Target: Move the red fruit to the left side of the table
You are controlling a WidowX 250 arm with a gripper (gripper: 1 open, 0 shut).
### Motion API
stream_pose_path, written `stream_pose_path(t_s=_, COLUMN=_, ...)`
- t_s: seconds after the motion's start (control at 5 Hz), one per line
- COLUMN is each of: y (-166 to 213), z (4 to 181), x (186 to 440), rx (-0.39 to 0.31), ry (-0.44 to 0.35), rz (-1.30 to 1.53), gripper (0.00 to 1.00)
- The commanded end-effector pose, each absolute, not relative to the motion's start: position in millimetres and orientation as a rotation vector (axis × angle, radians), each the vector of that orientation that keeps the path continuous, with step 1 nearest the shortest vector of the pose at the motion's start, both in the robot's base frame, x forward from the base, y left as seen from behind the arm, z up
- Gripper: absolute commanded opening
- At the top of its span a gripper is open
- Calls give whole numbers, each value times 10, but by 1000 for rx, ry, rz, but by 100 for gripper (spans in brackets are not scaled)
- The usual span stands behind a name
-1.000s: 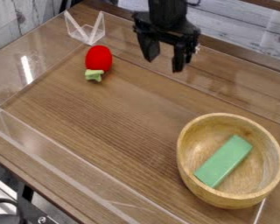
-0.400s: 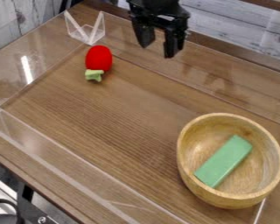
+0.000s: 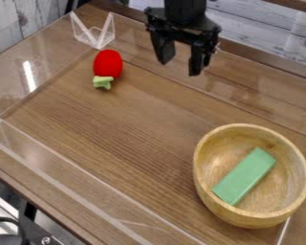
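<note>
The red fruit (image 3: 107, 65), a small strawberry-like toy with a light green stem (image 3: 103, 83), lies on the brown wood-grain table (image 3: 130, 134) toward the back left. My black gripper (image 3: 180, 59) hangs to the right of it, a short gap away, pointing down above the tabletop. Its fingers stand apart and hold nothing.
A round wooden bowl (image 3: 214, 145) sits at the front right with a flat green block (image 3: 245, 175) inside. Clear acrylic walls (image 3: 41, 153) run along the table's edges, with a folded clear piece (image 3: 92, 31) at the back left corner.
The gripper rose and shifted slightly left, then came back to about where it was a second ago. The fruit and bowl have not moved.
</note>
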State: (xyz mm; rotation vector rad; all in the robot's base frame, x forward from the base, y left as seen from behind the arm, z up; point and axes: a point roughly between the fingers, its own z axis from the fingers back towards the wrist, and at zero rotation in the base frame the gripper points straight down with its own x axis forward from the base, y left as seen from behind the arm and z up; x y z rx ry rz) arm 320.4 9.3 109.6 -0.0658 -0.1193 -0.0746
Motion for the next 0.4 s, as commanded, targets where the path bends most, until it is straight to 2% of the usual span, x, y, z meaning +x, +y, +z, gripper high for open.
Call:
stream_pose_path(t_s=0.0, y=223, z=1328, x=3252, rx=-56, ry=-206, rz=-53, gripper=100)
stream_pose_path(t_s=0.2, y=225, z=1393, x=3208, rx=-60, ry=-223, rz=-36, gripper=100)
